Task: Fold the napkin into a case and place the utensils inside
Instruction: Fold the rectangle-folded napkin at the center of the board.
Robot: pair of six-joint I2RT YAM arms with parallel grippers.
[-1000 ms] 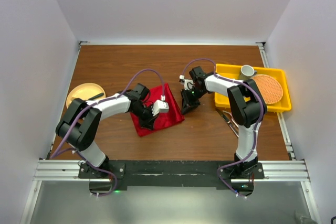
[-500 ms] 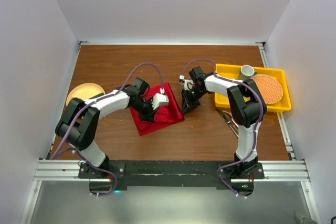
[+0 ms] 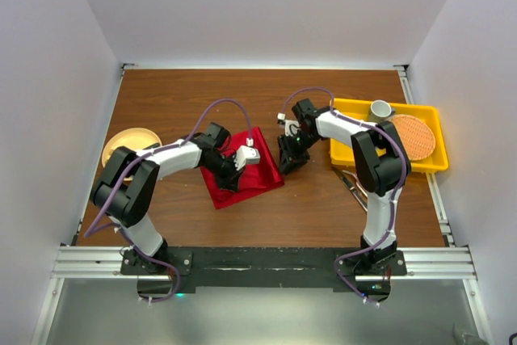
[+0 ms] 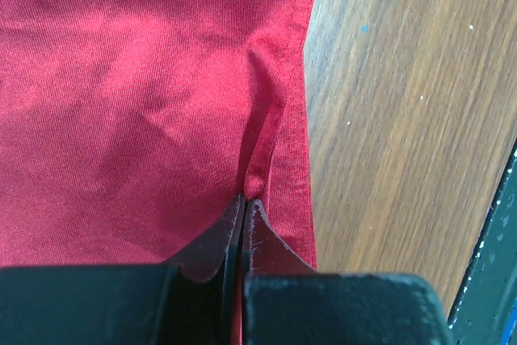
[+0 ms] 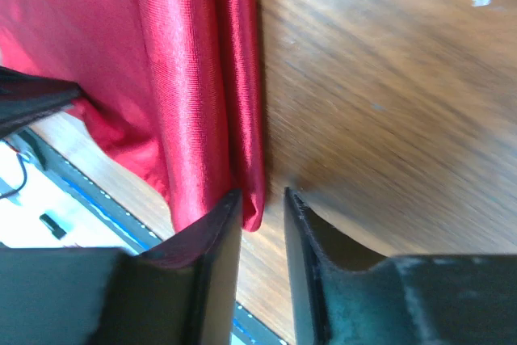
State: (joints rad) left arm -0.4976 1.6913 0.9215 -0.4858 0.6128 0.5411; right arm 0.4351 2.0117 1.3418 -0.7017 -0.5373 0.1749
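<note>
The left pincer [image 4: 244, 198] pinches a small ridge of the napkin [image 4: 121, 94], and the right pincer [image 5: 260, 198] stands narrowly parted at its folded edge.

This is a robotics lab test cell: bare white walls [image 3: 258, 6] box in a small wooden table [image 3: 323, 199]. Two arms, left [image 3: 166, 161] and right [image 3: 373, 159], are bolted to a metal rail [image 3: 258, 258] along its near edge, with purple cables [image 3: 222, 105] looping from them. The only household things are a few props set out on the wood: a napkin [image 3: 262, 177], a plate [image 3: 121, 141], some utensils, and a yellow tray [image 3: 347, 105] holding a cup [image 3: 380, 108] and a mat [image 3: 414, 136].
</note>
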